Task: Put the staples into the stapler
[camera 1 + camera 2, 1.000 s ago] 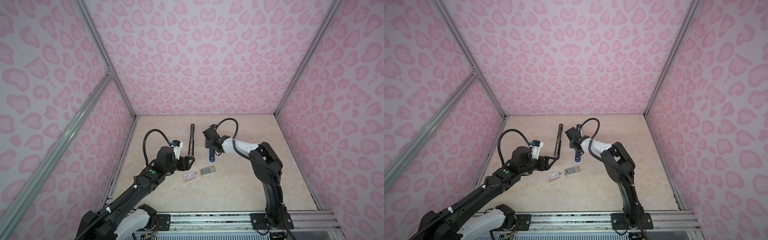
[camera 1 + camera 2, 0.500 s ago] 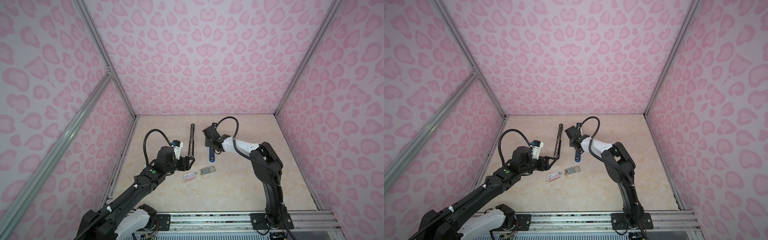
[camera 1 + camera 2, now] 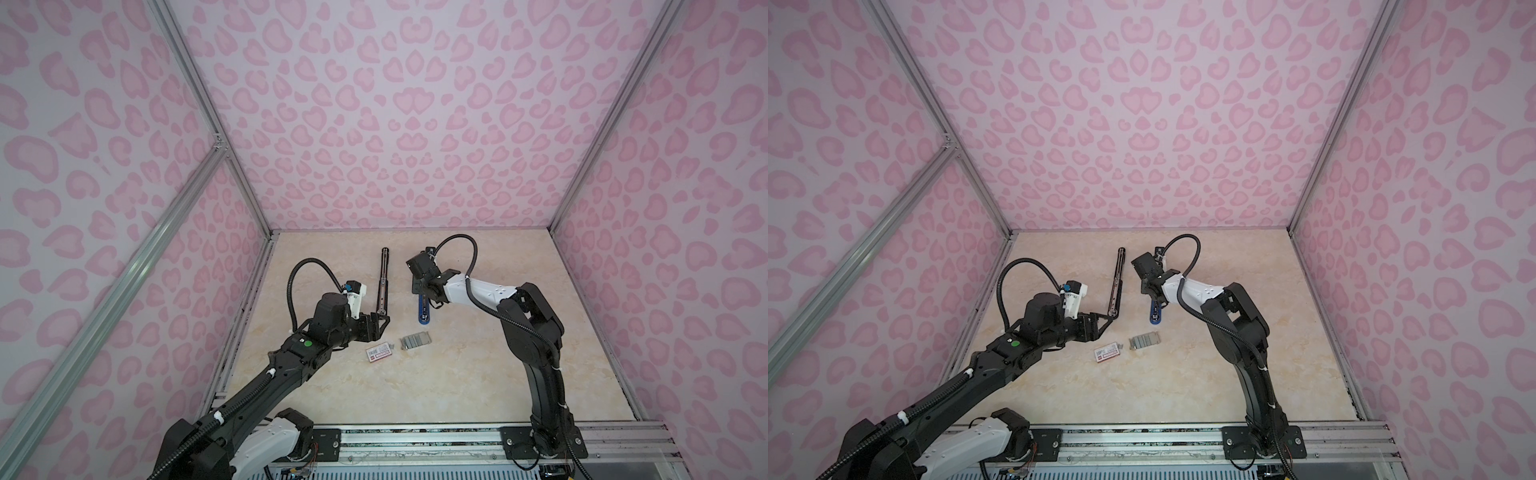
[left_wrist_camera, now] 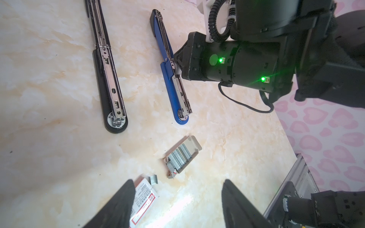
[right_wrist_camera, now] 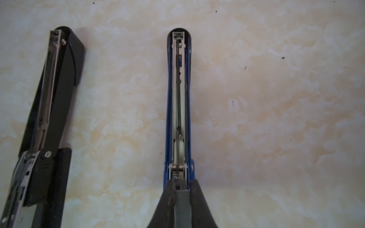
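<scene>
Cream marbled tabletop (image 3: 457,374), pink heart-print walls (image 3: 395,124); right gripper (image 5: 180,183) pinches a staple strip at the blue stapler (image 5: 178,98), left gripper (image 4: 176,183) spread apart, staples (image 4: 178,158) just ahead

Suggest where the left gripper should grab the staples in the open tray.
Probably from straight above: the staples lie flat in a shallow, open-topped tray. With the open left gripper, pinch the block's outer strip across its narrow width.
</scene>
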Controlling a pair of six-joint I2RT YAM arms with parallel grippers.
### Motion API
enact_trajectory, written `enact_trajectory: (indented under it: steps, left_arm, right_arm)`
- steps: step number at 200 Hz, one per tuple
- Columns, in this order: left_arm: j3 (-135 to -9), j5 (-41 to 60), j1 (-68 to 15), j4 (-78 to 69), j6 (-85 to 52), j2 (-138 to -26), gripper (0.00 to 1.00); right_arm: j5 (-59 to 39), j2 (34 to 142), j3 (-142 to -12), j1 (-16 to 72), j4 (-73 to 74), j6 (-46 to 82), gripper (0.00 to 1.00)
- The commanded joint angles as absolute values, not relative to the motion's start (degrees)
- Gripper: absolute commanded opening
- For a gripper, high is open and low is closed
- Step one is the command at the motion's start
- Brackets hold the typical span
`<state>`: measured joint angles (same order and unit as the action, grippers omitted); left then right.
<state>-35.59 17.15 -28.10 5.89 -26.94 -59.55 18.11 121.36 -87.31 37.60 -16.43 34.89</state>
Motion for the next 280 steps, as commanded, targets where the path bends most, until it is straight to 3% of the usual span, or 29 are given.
enact_trajectory:
  steps: [1, 182, 207, 253, 280]
  left_arm:
    - [-35.38, 17.49, -28.04, 4.58, -26.81, -59.49, 0.72]
    - [-34.91, 17.40, -28.13, 4.58, -26.80, -59.24, 0.72]
    - [-34.80, 17.40, -28.15, 4.69, -26.81, -59.06, 0.72]
    - [-34.97, 17.40, -28.13, 4.66, -26.82, -59.06, 0.72]
    - [-35.16, 17.53, -28.13, 4.66, -26.81, -59.37, 0.72]
  right_arm:
    - [18.79, 120.64, -87.43, 37.62, -17.01, 34.54, 0.15]
    - [18.77, 122.52, -87.45, 38.38, -17.35, 35.04, 0.17]
    - [18.92, 122.28, -87.69, 38.61, -17.74, 35.15, 0.27]
    - [19.64, 120.25, -87.97, 38.41, -17.94, 34.20, 0.31]
    - [14.93, 121.04, -89.77, 37.01, -18.69, 33.08, 0.35]
